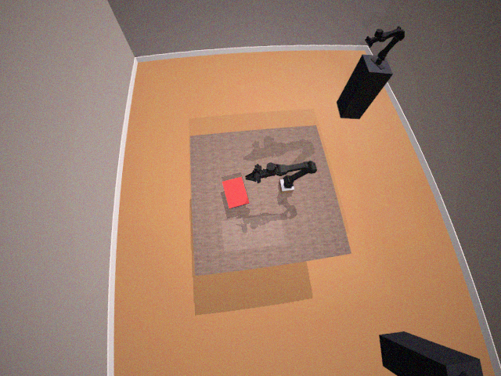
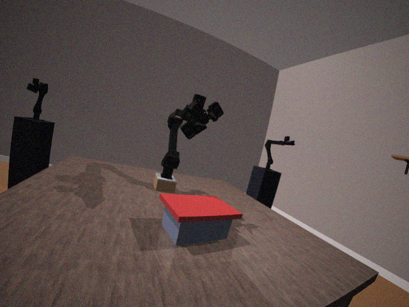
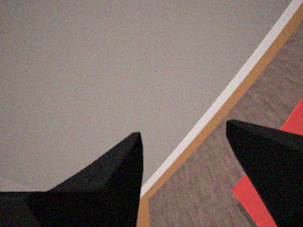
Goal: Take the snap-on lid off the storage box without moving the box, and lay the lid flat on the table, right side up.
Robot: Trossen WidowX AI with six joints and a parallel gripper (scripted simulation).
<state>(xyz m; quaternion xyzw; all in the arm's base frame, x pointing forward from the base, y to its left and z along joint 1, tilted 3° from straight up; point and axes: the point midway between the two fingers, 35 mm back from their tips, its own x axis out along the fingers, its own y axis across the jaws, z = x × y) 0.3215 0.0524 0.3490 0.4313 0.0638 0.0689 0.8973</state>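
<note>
The red lid (image 1: 235, 192) (image 2: 201, 206) (image 3: 249, 200) sits on top of the blue storage box (image 2: 204, 233), its rim overhanging the walls. The box stands on the brown wooden table (image 1: 323, 230) (image 2: 82, 264) and is hidden under the lid in the top view. My black gripper (image 1: 247, 177) (image 2: 205, 120) (image 3: 184, 128) is partly open with nothing between its fingers. It is up in the air, well above lid height, and touches neither lid nor box. In the wrist view the right finger covers part of the lid.
The arm's base stands on a small block (image 1: 283, 188) (image 2: 165, 185) behind the box in the exterior view. Other arms stand on dark pedestals (image 1: 364, 88) (image 2: 31, 148) beyond the table. A table edge shows at the lower right of the exterior view.
</note>
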